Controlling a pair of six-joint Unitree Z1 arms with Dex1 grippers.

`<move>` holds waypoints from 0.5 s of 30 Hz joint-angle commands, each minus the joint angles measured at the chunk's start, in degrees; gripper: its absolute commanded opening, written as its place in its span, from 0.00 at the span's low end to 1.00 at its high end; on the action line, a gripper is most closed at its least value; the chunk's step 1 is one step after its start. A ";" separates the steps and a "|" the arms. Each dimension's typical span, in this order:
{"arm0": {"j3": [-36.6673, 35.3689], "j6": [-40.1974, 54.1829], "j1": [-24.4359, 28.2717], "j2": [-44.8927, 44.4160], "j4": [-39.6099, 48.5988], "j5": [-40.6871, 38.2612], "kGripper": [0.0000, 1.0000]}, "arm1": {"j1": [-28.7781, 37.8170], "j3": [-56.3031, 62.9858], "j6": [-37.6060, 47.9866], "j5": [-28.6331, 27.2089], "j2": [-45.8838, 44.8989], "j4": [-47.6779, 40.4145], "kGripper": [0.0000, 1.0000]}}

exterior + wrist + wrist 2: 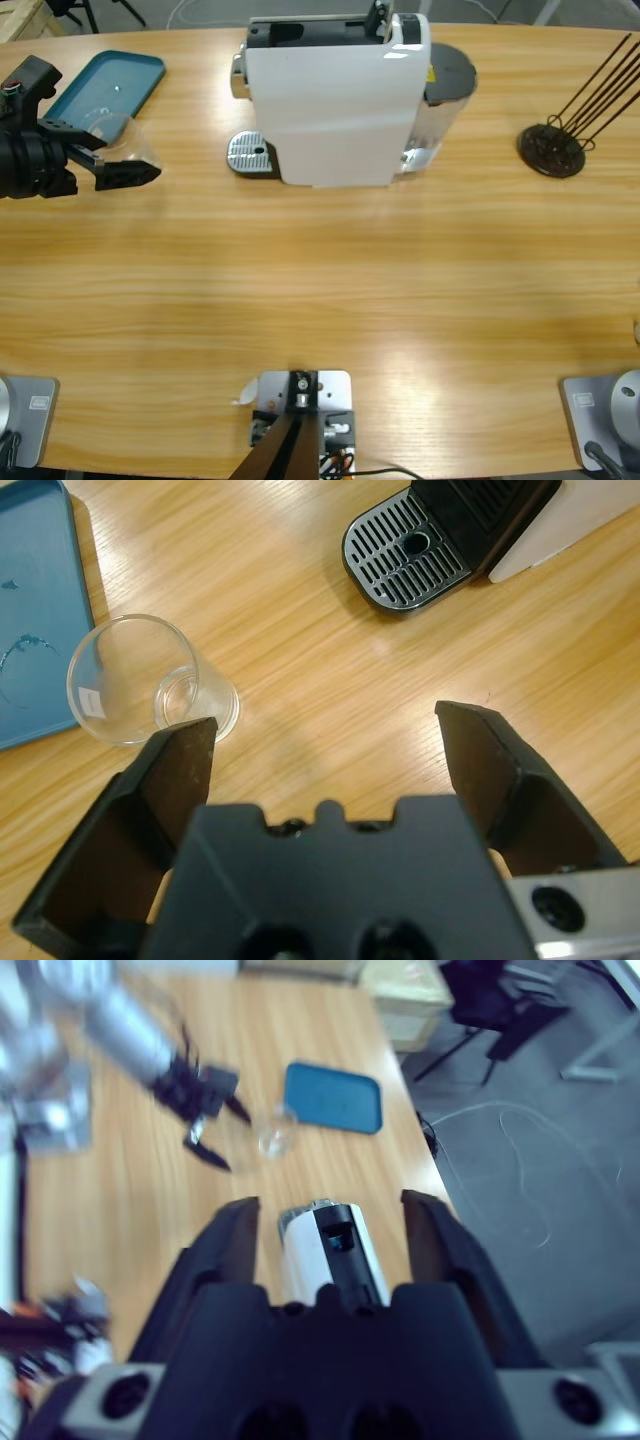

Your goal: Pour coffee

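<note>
Left wrist view is showing the left gripper (325,745) hanging above the table (330,670) with its jaws spread wide and nothing between them. The glass (150,680) is standing upright just beside the left jaw's tip, outside the gap, next to the blue tray (35,610). Further off, the drip grate (410,552) of the coffee machine (335,100) is waiting, bare.

Judging from this, the main risk is a sideways knock: the glass is sitting off-centre from the jaws, so if the gripper is advancing as aimed, the left jaw may be clipping the rim and tipping the glass or shoving it onto the tray. Clear glass is also slick, so an off-centre pinch could be letting it slip or rotate. The gripper looks to need shifting toward the glass before closing.

High view is placing the same gripper (115,165) at the table's left edge, the glass (125,140) just beside it.

Right wrist view is looking down from high over the machine (325,1250); the right gripper (330,1230) is holding nothing, its jaws wide apart.
</note>
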 commanded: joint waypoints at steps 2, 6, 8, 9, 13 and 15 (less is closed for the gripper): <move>0.25 -0.14 -0.44 1.64 -0.42 -0.81 0.94 | -7.64 47.90 24.62 -0.74 -17.31 -44.80 0.00; 0.25 -0.14 -0.44 1.85 -0.42 -0.74 0.94 | -4.69 55.02 26.23 -23.18 -16.90 -43.91 0.00; 0.25 -0.23 -0.45 1.88 -0.42 -0.72 0.94 | -2.61 56.62 25.51 -29.00 -15.72 -43.41 0.00; 0.25 -0.23 -0.44 1.95 -0.42 -0.72 0.94 | -0.73 56.88 24.55 -32.59 -14.70 -43.32 0.00; 0.24 -0.23 -0.45 2.29 -0.42 -0.72 0.94 | 4.70 55.18 21.75 -42.52 -10.01 -43.04 0.00; 0.17 -0.23 -0.44 2.38 -0.42 -0.70 0.94 | 7.20 53.42 19.20 -45.79 -7.48 -42.59 0.00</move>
